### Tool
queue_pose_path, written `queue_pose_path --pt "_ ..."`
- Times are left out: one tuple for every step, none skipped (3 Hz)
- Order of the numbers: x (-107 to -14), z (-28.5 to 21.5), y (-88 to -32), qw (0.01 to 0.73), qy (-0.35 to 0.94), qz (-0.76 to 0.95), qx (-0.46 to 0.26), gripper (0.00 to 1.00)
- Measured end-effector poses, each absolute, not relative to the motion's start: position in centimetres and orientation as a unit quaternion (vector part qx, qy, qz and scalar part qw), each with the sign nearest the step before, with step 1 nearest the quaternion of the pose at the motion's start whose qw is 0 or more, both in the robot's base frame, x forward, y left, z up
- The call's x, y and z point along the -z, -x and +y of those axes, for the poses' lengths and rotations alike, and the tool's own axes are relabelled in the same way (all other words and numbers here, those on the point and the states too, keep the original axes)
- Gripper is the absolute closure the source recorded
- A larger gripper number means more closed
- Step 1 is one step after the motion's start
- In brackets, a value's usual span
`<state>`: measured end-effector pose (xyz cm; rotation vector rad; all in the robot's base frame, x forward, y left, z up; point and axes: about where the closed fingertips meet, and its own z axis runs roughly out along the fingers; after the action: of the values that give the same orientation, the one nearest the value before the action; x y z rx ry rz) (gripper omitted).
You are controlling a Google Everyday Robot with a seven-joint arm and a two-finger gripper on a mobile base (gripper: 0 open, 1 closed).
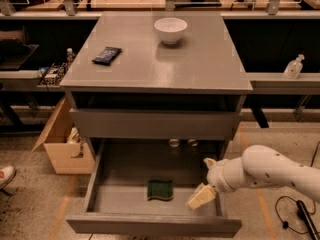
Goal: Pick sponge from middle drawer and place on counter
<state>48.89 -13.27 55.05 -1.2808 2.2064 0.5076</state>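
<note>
The sponge (160, 189), dark green face up with a pale yellow edge, lies on the floor of the open middle drawer (100, 181), near its front centre. The gripper (201, 196) on the white arm hangs over the drawer's front right corner, to the right of the sponge and apart from it. Its cream-coloured fingers (199, 198) point down and left into the drawer and hold nothing that I can see. The grey counter (200, 59) is the cabinet's top, above the drawer.
A white bowl (170, 30) and a flat dark packet (107, 55) lie on the counter. A cardboard box (60, 139) stands on the floor left of the cabinet. A clear bottle (293, 66) stands on the ledge at right. Cables (295, 214) lie on the floor at right.
</note>
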Motion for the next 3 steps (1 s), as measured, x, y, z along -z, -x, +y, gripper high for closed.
queue_pose_path --pt "-52.9 -11.4 -50.3 0.276 0.471 0.813 -0.204 0.0" --pt "-50.9 -9.6 -51.9 0.282 0.473 0.809 -0.205 0.0" --pt "-48.9 -7.9 -53.2 0.282 0.481 0.805 -0.203 0.0"
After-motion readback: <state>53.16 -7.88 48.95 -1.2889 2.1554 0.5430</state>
